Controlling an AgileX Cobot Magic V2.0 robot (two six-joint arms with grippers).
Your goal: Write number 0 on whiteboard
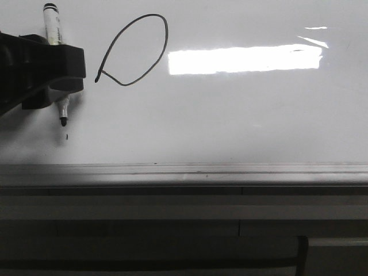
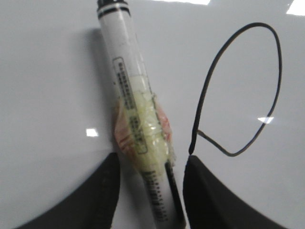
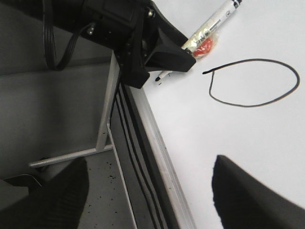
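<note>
Beside the number 0 [image 1: 135, 50] on the whiteboard [image 1: 241, 115], my left end effector [image 1: 57, 63] grips the marker [image 1: 56, 34]; my right end effector [image 3: 147, 191] gapes wide.

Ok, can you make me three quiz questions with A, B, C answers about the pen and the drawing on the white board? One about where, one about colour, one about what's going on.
1. Where is the number 0 compared with the marker in the front view?
A. To its right
B. To its left
C. Right underneath it

2. What colour is the drawn line?
A. Red
B. Black
C. Green

3. What is the left tool doing?
A. Hanging open with nothing in it
B. Gripping the marker
C. Holding an eraser

Answers:
1. A, the front view shows the loop on the whiteboard to the right of the marker.
2. B, the line is black in all three views.
3. B, the left wrist view shows the marker's barrel between the two dark fingers.
</note>
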